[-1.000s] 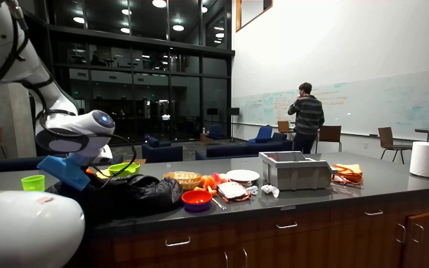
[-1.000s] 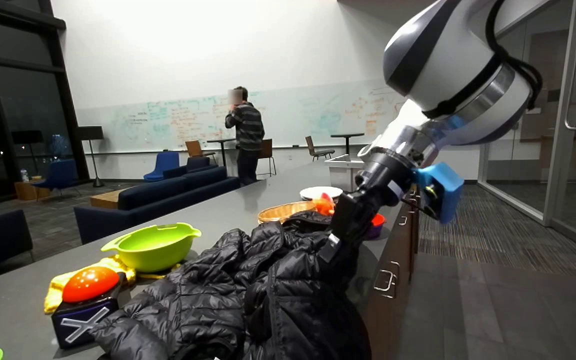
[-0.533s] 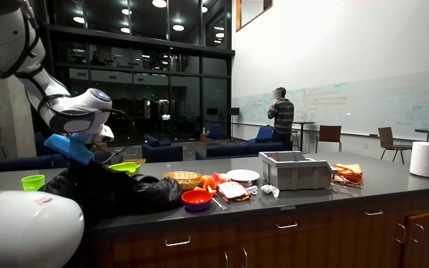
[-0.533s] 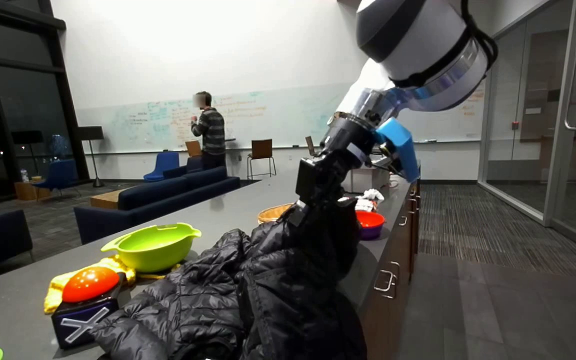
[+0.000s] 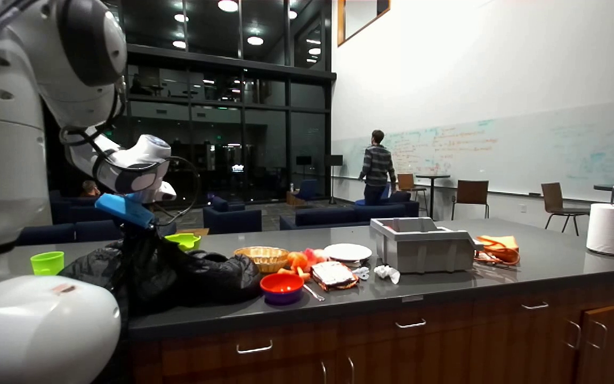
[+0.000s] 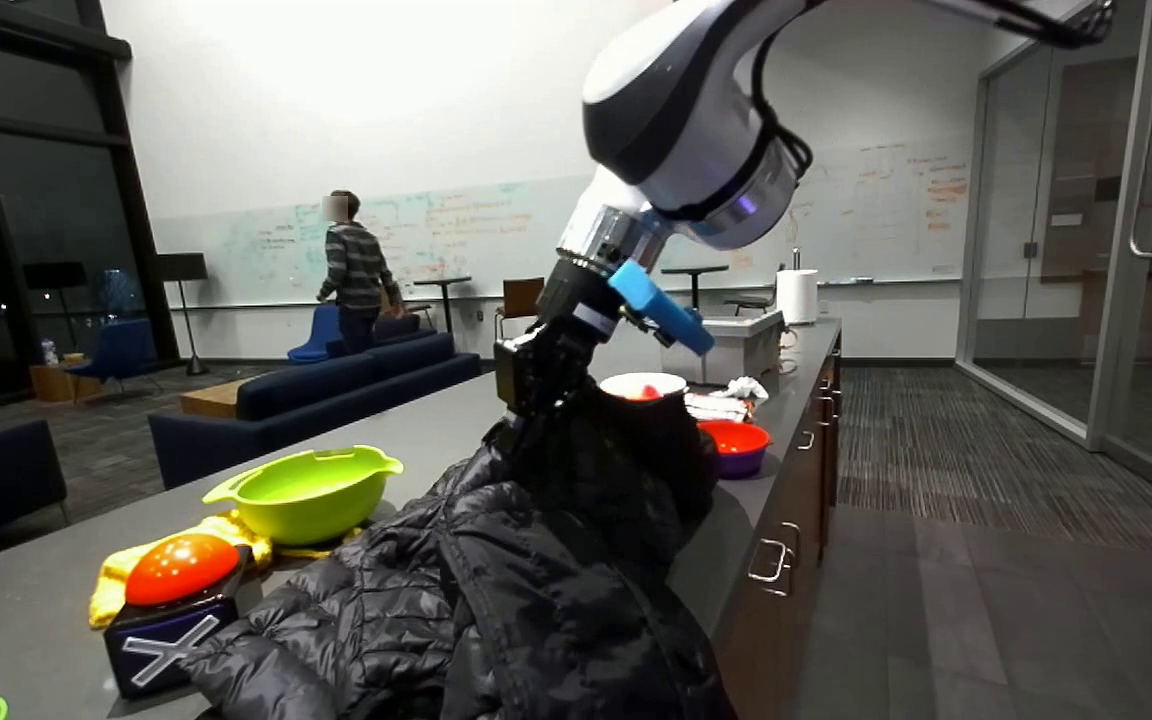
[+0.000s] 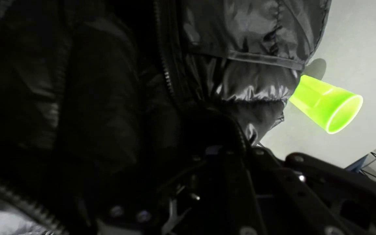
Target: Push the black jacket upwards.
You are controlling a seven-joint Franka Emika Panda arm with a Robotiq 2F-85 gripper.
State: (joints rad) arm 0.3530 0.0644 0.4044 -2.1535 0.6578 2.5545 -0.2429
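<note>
Clamping the black jacket, the hand hangs near a green bowl, the gray bin mostly hiding its inside.

Black jacket; green cup; striped top

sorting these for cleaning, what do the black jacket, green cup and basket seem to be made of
Black jacket: probably nylon or another synthetic, semi-glossy; the quilted shell shows shiny creases.
Green cup: likely plastic, smooth; bright colour and a thin rim.
Basket: wicker or a plastic imitation, textured finish; the tan weave shows, but not which.
</note>
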